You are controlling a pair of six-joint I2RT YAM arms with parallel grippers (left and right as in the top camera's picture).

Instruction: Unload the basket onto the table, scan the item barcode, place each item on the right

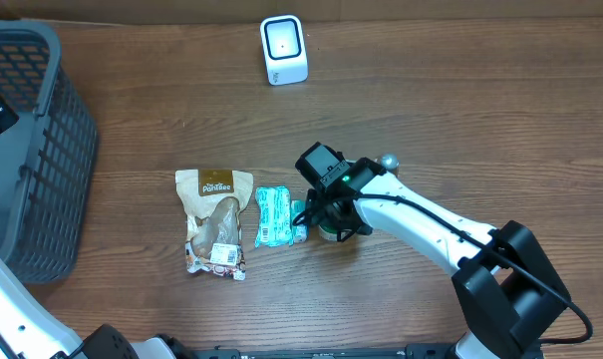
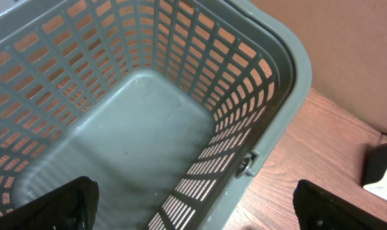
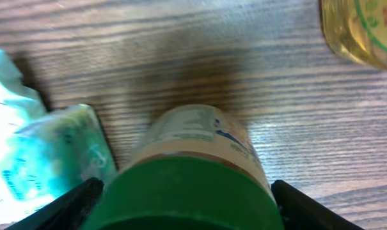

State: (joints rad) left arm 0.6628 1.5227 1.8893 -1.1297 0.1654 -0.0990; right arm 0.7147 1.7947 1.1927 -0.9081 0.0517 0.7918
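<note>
Straddling a jar (image 3: pixel 203 131) at its green lid (image 3: pixel 180 185) on the wooden table (image 1: pixel 460 90), a little right of the middle. Standing it lid-up, as far as can be told, with the long axis running from the tabletop up toward the wrist camera. Showing a pale label just beyond the lid, its print too blurred to read. Holding the two fingers of the right gripper (image 3: pixel 188 195) open on opposite sides of the lid, left and right, at a wide spread, not yet closed on it. Reaching in with the right arm (image 1: pixel 421 224) from its base at the near right corner, slanting up and to the left across the table. Bending the wrist down over the jar and hiding nearly all of it from the overhead view. Lying just left of the jar, close to the left finger, a teal packet (image 1: pixel 274 216), lengthwise from far to near. Lying just left of that packet, a brown snack bag (image 1: pixel 214 221), also lengthwise from far to near. Catching the edge of a yellowish rounded thing (image 3: pixel 366 32) in the wrist view, too cropped to name. Sitting well apart at the far side of the table, a white scanner (image 1: pixel 283 50) with its dark-framed window facing up. Hanging over the grey basket (image 2: pixel 283 57) at the table's left edge, the left gripper (image 2: pixel 193 198), tilted down into the basket. Spreading its jaws wide and gripping nothing.
</note>
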